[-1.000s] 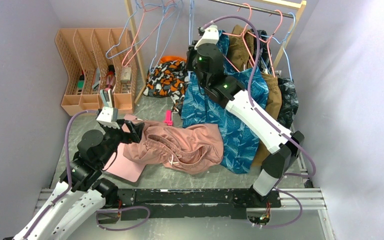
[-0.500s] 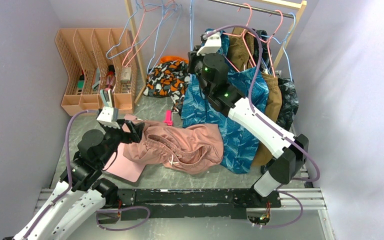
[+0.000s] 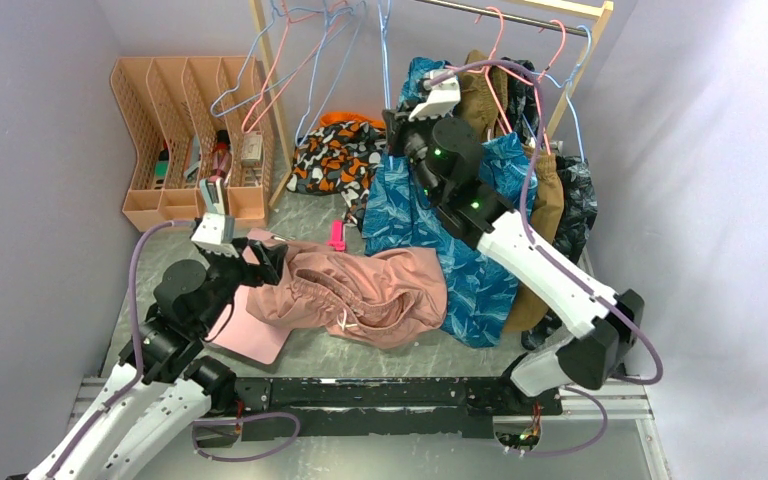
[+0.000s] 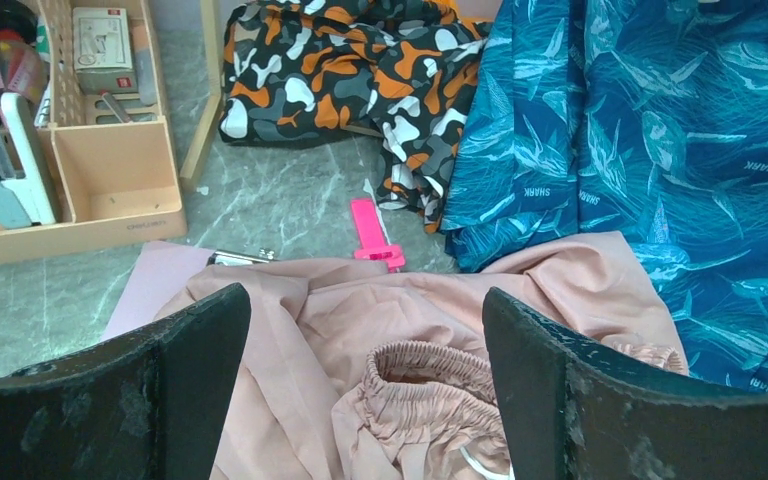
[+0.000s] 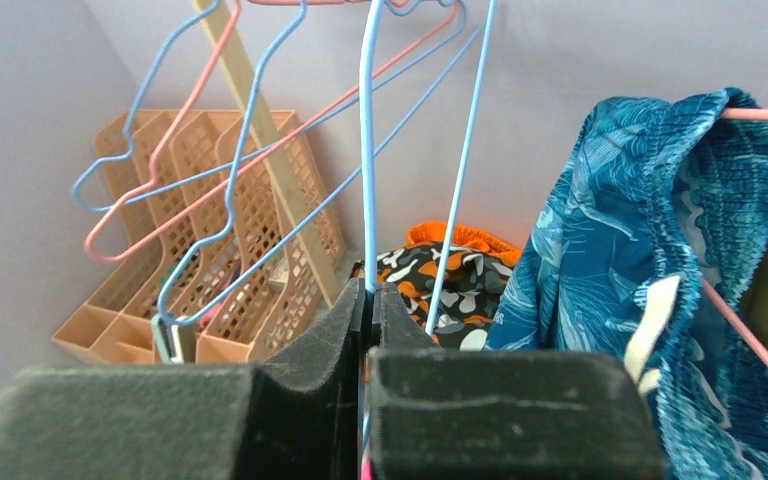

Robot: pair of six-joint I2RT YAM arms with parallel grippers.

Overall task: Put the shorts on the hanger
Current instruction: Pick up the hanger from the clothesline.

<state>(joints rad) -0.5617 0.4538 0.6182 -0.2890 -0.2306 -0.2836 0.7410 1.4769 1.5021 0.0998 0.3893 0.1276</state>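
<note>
The dusty-pink shorts (image 3: 360,290) lie crumpled on the table, with the gathered waistband (image 4: 450,375) and a bit of white drawstring facing my left gripper. My left gripper (image 3: 260,262) is open at the shorts' left end, its jaws (image 4: 360,300) wide apart above the fabric and holding nothing. My right gripper (image 3: 395,118) is raised at the clothes rail, shut (image 5: 370,292) on the thin light-blue wire of a hanger (image 5: 365,150). That hanger hangs from the rail (image 3: 384,40); its hook is out of view.
More blue and pink wire hangers (image 5: 210,130) hang left of it by a wooden post (image 3: 270,100). A blue shark-print garment (image 3: 470,250) and brown clothes (image 3: 545,200) hang at right. A peach file organiser (image 3: 185,130), camouflage cloth (image 3: 335,155), a pink clip (image 3: 337,235) and a pink board (image 3: 250,335) surround the shorts.
My right wrist has shifted right and a little up along the rail, with the elbow swinging right. My left arm and the shorts have not moved.
</note>
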